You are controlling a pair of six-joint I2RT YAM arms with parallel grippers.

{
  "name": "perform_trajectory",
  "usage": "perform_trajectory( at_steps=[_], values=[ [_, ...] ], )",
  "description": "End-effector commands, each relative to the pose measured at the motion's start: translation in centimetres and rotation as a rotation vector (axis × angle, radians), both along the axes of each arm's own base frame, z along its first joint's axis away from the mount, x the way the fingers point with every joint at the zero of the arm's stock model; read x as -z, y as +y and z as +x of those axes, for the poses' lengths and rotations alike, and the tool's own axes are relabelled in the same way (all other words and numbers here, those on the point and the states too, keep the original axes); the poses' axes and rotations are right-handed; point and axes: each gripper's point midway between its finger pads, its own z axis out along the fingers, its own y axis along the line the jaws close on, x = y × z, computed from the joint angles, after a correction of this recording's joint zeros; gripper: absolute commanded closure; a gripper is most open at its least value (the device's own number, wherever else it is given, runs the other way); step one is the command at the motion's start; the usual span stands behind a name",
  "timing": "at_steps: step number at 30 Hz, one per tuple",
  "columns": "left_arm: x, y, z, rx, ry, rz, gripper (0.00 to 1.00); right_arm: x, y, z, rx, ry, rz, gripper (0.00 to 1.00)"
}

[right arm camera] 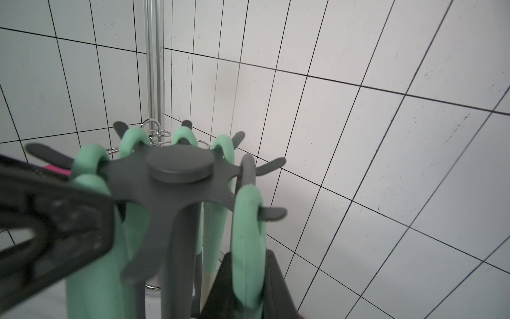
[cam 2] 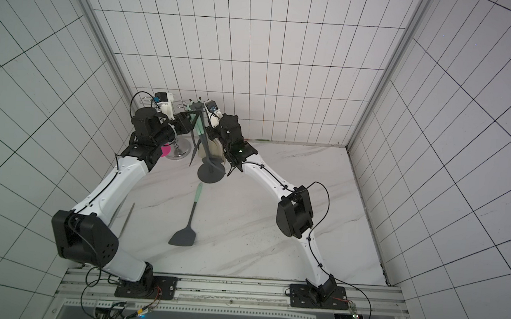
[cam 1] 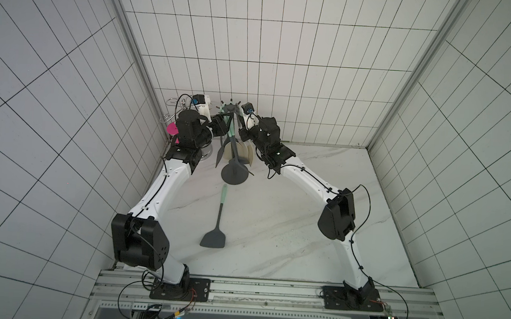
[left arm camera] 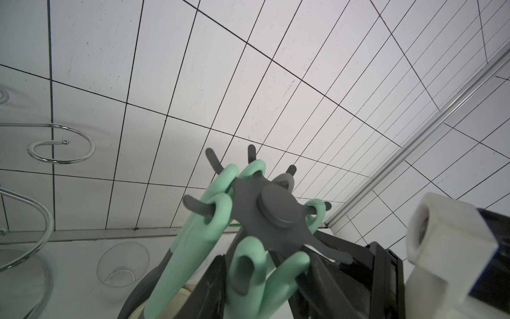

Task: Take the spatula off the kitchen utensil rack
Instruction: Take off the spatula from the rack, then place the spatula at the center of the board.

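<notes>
The dark grey kitchen utensil rack (cam 1: 233,175) stands at the back of the table, and several mint-handled utensils hang from its hook ring (left arm camera: 278,204). Which of them is a spatula I cannot tell. One grey-bladed spatula (cam 1: 215,224) with a mint handle lies flat on the table in front of the rack base. My left gripper (left arm camera: 265,265) is shut round two mint handles (left arm camera: 245,273) just under the ring. My right gripper (right arm camera: 248,279) is shut on one mint handle (right arm camera: 247,229) whose loop sits on a hook. A cream blade (cam 1: 242,155) hangs beside the right gripper (cam 1: 240,121).
A chrome curly-wire holder (cam 2: 180,149) stands left of the rack against the back wall, with a pink item (cam 1: 172,128) beside it. A clear glass cup (left arm camera: 122,265) lies near it. Tiled walls close in at the back and on both sides.
</notes>
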Motion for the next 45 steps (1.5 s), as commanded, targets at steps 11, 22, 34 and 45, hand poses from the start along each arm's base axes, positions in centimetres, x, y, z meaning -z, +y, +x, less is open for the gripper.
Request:
perform_trajectory(
  at_steps=[11,22,34,45],
  values=[
    [2.6,0.2,0.2,-0.012,0.083,0.013,0.57,-7.8,-5.2,-1.0,0.159,-0.151,0.325,1.0],
    [2.2,0.2,0.1,-0.009,0.074,0.012,0.51,-8.1,-6.6,-1.2,0.184,-0.085,0.226,1.0],
    [0.5,-0.4,-1.4,0.045,0.041,0.04,0.34,-2.2,-13.0,-4.2,0.215,0.09,-0.034,1.0],
    [3.4,0.4,-5.1,0.028,0.069,0.068,0.3,5.7,-18.4,-12.6,-0.014,0.463,0.094,1.0]
  ],
)
